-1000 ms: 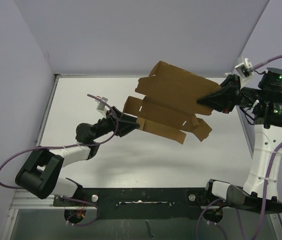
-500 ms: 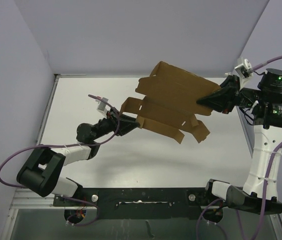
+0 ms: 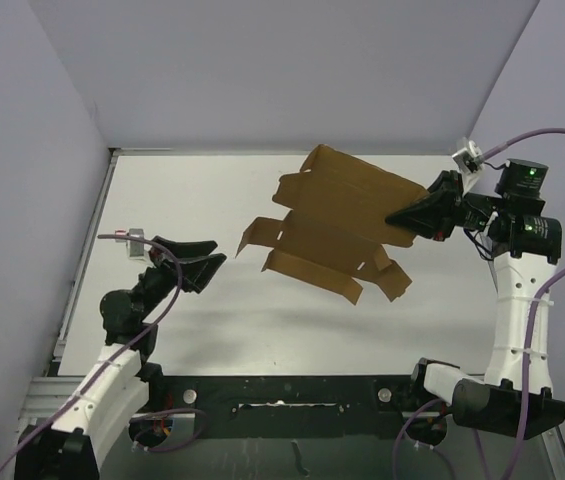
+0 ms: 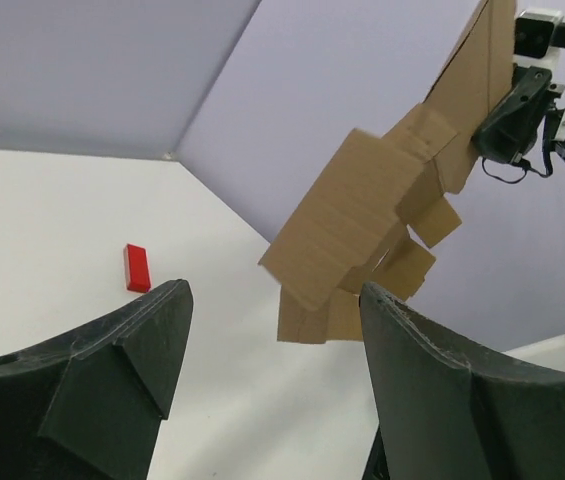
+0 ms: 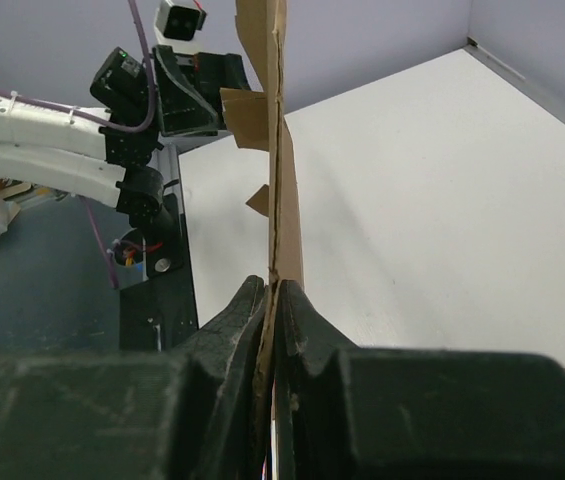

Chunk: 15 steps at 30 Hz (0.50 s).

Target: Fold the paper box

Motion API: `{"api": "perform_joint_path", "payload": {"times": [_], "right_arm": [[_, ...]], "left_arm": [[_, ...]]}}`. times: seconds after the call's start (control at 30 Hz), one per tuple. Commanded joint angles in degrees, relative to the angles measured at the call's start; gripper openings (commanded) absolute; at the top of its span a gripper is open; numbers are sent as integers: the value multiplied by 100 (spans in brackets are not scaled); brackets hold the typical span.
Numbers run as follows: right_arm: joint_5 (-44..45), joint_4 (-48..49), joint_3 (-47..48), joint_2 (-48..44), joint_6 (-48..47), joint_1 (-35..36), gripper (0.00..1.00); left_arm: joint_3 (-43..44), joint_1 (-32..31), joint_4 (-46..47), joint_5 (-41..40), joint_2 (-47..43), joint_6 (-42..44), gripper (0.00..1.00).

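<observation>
The brown thin-cardboard paper box point(image 3: 337, 215), a flat die-cut sheet, looked matt and fibrous, with a raw cut edge in the right wrist view. The white table top point(image 3: 192, 190) was smooth with a dull sheen. The left gripper point(image 4: 274, 300) had matt black plastic fingers point(image 4: 442, 400), faintly scuffed. The small red rectangular block point(image 4: 137, 267) looked smooth.

Soft, even light from above fills all three views. It leaves the white table point(image 3: 212, 200) bright without glare, with only a faint, diffuse shadow below the paper box point(image 3: 337, 215) in the overhead frame's lower middle. In the left wrist view the box looks slightly smeared and the dark left gripper point(image 4: 272, 290) at the bottom shows little detail, while the right gripper point(image 5: 270, 290), low in its own view, is out of focus.
</observation>
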Motion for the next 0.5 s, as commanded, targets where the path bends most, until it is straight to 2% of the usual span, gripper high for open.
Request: {"api": "perform_joint_path", "payload": {"times": [0.0, 0.1, 0.23, 0.47], "right_arm": [[-45, 292, -238, -162, -138, -21, 0], [-45, 294, -434, -178, -215, -16, 0], [-18, 311, -759, -201, -341, -1, 0], [409, 60, -1136, -108, -1000, 9, 0]], "left_arm": [[404, 100, -1560, -414, -672, 655, 65], [567, 113, -1611, -473, -544, 739, 56], [923, 114, -1302, -162, 149, 699, 46], [1251, 101, -751, 363, 1185, 556, 48]]}}
